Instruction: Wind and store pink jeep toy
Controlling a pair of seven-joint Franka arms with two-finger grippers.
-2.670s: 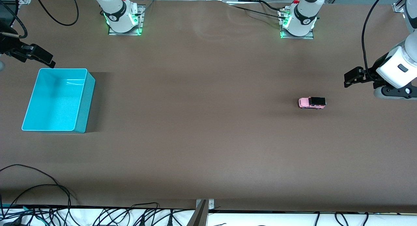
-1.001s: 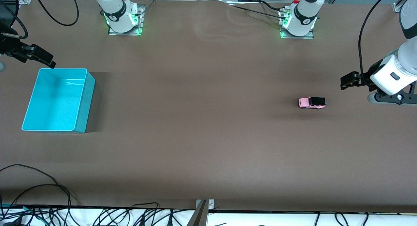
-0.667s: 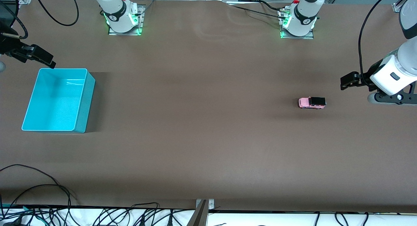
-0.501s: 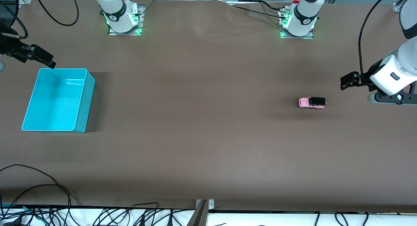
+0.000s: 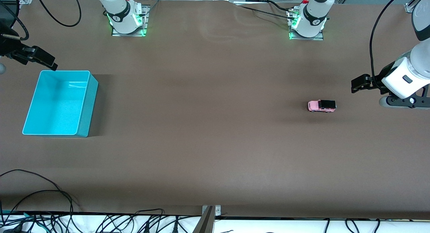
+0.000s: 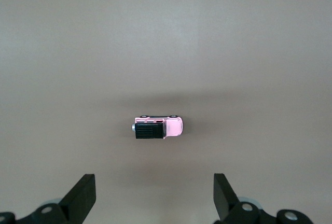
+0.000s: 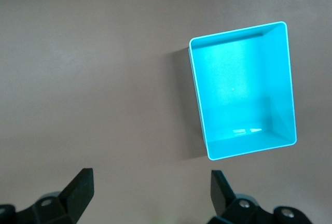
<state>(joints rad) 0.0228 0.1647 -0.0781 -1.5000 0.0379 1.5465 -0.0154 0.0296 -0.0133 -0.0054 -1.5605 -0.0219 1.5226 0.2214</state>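
Nothing done yet: pink jeep toy (image 5: 321,106) untouched at mid-right; turquoise bin (image 5: 57,103) seemingly empty at mid-left. Left gripper (image 6: 154,198) spread over the toy; right gripper (image 7: 149,195) waiting spread near the bin. Winding and storing both left.

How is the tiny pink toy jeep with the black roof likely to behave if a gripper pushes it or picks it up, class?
The tiny pink toy jeep with the black roof stands on small wheels on the flat brown table, so a nudge along its length would probably roll it away. It looks rigid and small, so likely light. Its narrow body may twist or slip in a loose pinch.
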